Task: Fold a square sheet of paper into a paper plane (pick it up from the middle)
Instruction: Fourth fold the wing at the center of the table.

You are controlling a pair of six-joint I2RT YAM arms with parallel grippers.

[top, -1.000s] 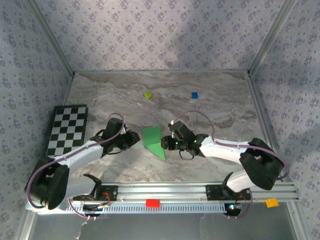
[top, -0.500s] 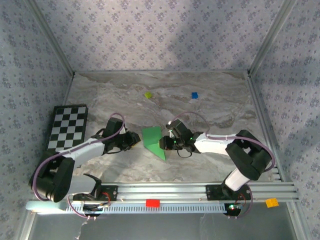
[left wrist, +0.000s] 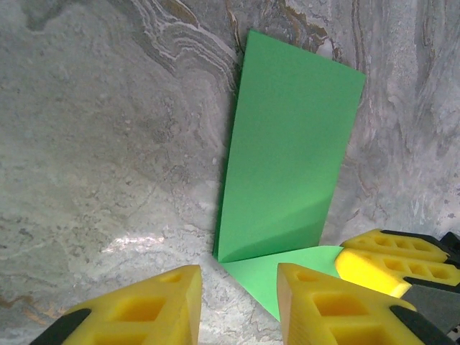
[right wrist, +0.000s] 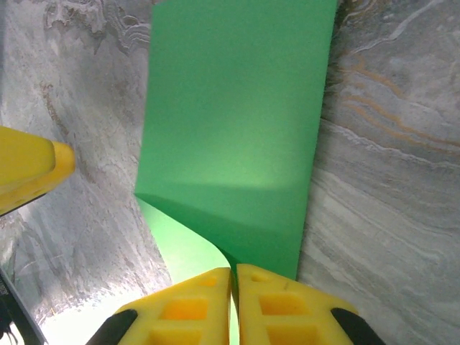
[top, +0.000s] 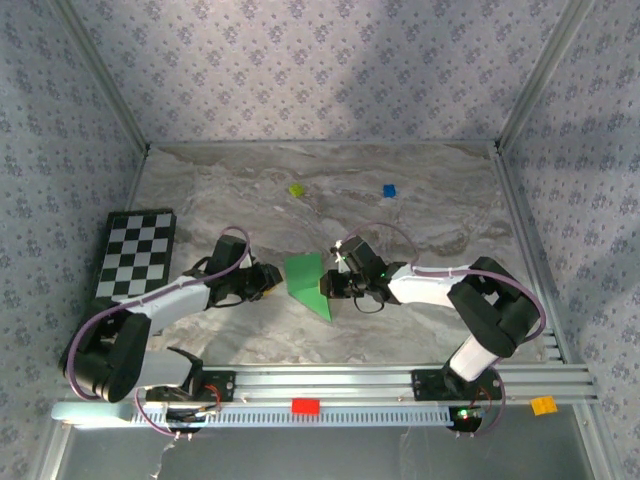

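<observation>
The square sheet of paper (top: 305, 276), partly folded, lies on the table (top: 430, 215) to the right of the checkerboard (top: 135, 258), between the two grippers. The right gripper (right wrist: 233, 273) is pinched closed on the paper edge farthest from the checkerboard. The left gripper (left wrist: 237, 274) has its fingers parted and holds nothing, just off the nearest edge. Both arms stretch low and inward across the table, with the wrists facing each other.

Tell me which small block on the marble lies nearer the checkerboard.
The yellow-green block; it sits left of the blue block, on the side of the checkerboard.
</observation>
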